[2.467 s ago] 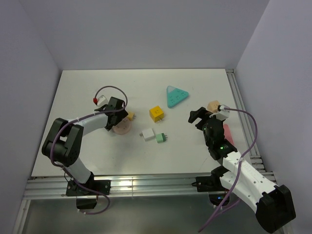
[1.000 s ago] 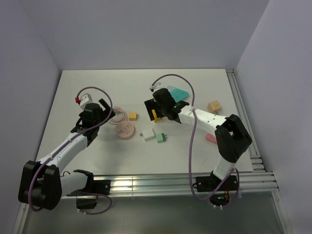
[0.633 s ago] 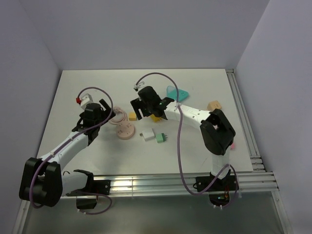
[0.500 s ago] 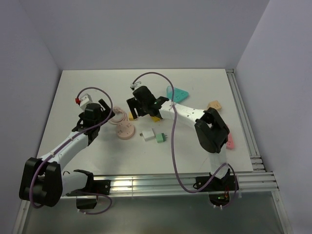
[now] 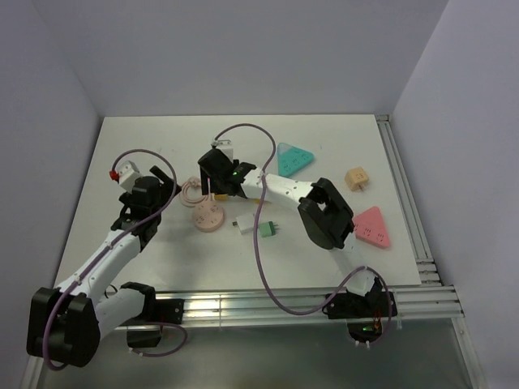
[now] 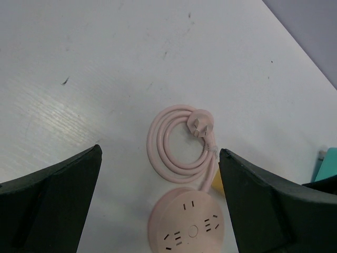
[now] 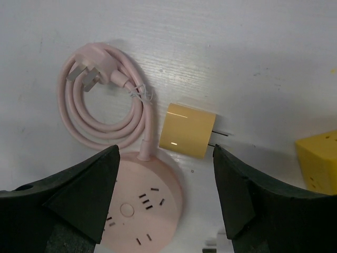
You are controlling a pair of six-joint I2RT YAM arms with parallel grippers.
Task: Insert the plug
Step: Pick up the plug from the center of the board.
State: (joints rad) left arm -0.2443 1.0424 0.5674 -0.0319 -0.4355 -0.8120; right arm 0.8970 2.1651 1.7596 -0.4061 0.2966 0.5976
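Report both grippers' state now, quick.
Left gripper: open, holding nothing.
Right gripper: open, holding nothing.

The overhead camera looks down from behind the arm bases, taking in the whole white table [image 5: 324, 130]. Both wrist cameras face steeply down, close in, and share the round pink plastic socket hub with coiled cord [image 6: 187, 226].

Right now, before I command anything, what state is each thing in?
plug, lying on the table, not inserted, untouched.
white block, lying next to the plug, untouched.
left gripper, open, empty.
right gripper, open, empty.
orange-yellow plug, lying loose under the right gripper, not gripped.
pink round socket, slots empty.
cord, coiled, its end not plugged in.
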